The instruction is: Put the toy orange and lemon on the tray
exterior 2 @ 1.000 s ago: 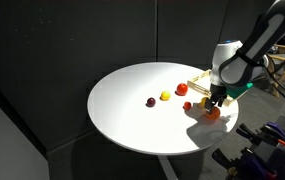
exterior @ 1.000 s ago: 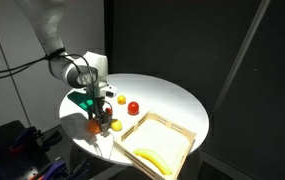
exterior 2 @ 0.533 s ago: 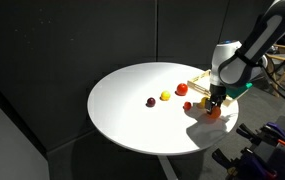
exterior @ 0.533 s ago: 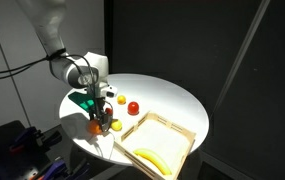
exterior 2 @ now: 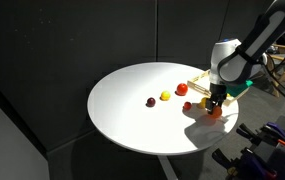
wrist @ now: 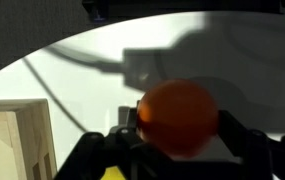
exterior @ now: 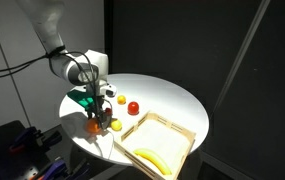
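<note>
The toy orange (wrist: 179,115) sits between my gripper's (wrist: 177,138) two dark jaws, which touch both its sides, low over the white round table. In both exterior views the gripper (exterior: 99,113) (exterior 2: 217,101) points down onto the orange (exterior: 93,126) (exterior 2: 213,113) near the table's edge. The lemon (exterior: 115,125) (exterior 2: 202,103) lies on the table right beside the orange; a yellow bit shows in the wrist view (wrist: 112,172). The light-wood tray (exterior: 172,132) (wrist: 17,140) stands close by on the table.
A banana (exterior: 152,158) lies in the tray. A red fruit (exterior: 134,107) (exterior 2: 182,89), a small yellow fruit (exterior: 122,99) (exterior 2: 165,96) and a dark red one (exterior 2: 151,101) lie in a row on the white table (exterior 2: 132,110).
</note>
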Controlling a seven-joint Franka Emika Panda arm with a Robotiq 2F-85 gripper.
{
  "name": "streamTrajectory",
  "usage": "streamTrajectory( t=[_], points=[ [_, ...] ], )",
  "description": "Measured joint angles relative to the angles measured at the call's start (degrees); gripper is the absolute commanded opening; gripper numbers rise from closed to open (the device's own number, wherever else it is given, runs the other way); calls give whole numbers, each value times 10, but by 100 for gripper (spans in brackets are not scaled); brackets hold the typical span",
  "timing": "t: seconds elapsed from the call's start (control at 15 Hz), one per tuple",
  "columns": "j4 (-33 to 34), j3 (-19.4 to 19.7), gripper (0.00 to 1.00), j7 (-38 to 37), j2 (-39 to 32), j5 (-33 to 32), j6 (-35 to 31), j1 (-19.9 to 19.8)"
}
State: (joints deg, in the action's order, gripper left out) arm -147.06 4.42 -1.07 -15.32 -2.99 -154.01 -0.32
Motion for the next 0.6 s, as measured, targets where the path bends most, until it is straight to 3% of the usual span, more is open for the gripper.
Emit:
streamTrajectory(
  t=[0.6],
  points=[
    [2,-9,54,-7,82,1,57,3]
  ],
)
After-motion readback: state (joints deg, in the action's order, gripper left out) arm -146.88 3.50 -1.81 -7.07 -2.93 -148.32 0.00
